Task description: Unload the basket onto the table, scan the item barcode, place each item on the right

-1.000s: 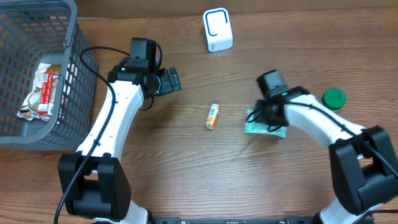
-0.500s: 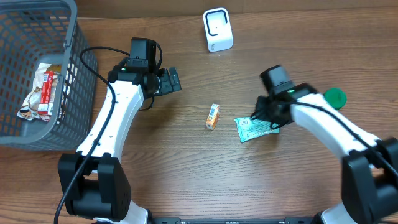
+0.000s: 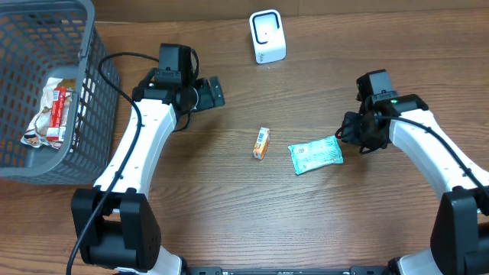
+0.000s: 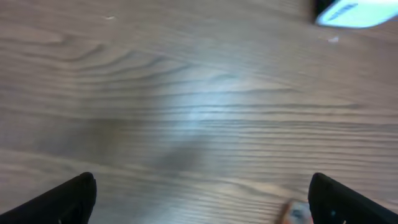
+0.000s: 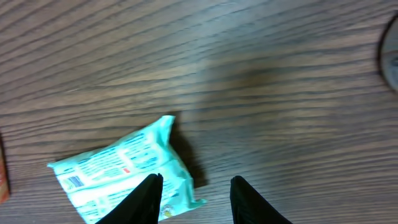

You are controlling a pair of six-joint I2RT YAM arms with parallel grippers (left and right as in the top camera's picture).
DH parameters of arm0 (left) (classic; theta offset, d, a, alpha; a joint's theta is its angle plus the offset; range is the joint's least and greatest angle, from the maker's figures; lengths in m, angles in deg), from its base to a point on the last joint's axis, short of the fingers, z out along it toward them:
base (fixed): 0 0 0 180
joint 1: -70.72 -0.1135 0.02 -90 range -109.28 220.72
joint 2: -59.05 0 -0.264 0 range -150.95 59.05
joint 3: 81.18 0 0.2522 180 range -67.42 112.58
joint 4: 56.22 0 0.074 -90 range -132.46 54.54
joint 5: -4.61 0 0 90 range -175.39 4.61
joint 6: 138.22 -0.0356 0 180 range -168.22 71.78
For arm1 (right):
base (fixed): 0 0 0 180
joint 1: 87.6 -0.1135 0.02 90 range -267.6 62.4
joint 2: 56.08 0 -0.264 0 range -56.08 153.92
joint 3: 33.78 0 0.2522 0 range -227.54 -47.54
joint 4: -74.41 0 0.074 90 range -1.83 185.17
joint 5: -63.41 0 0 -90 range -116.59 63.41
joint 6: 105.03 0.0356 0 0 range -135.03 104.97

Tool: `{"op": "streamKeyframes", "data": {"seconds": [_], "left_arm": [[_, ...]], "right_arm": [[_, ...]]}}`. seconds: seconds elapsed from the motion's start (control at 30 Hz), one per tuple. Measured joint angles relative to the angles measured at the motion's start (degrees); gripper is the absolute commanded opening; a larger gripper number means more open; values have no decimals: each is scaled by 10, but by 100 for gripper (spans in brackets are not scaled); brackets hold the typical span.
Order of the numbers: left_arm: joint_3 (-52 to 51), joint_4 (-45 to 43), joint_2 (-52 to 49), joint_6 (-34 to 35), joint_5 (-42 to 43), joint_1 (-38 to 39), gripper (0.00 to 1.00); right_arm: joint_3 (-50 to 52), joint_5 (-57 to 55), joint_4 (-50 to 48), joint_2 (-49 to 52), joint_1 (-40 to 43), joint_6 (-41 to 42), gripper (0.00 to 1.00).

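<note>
Wooden tabletop (image 3: 229, 214), brown grain, viewed from above. Grey mesh basket (image 3: 93, 92), upper left, holding one crumpled red-and-white snack packet (image 3: 50, 113). White box-shaped scanner (image 3: 267, 37), top centre, standing alone. Small orange packet (image 3: 261, 143), centre, lying flat and apart from everything else. Teal packet (image 3: 315, 155), just right of the orange one, flat on the wood, printed face up. Left arm, white with black joints, reaching up beside the basket; left pincer (image 3: 212, 92) pointing right, well apart from both packets. Right pincer (image 3: 354, 136) low, just beside the teal packet's right end. Black cable (image 3: 122, 56) looping by the basket.
</note>
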Motion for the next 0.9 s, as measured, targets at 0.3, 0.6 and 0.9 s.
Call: {"op": "streamKeyframes", "data": {"seconds": [0.3,0.6,0.9], "left_arm": [[0,71,-1,16,190,42,34],[0,58,-4,104,139,222,4],[0,-1,-78,196,58,338,4]], "right_arm": [[0,13,12,0,3,-55,52],[0,83,22,0,42,-108,59],[35,138,-30,0,90,-141,59]]}}
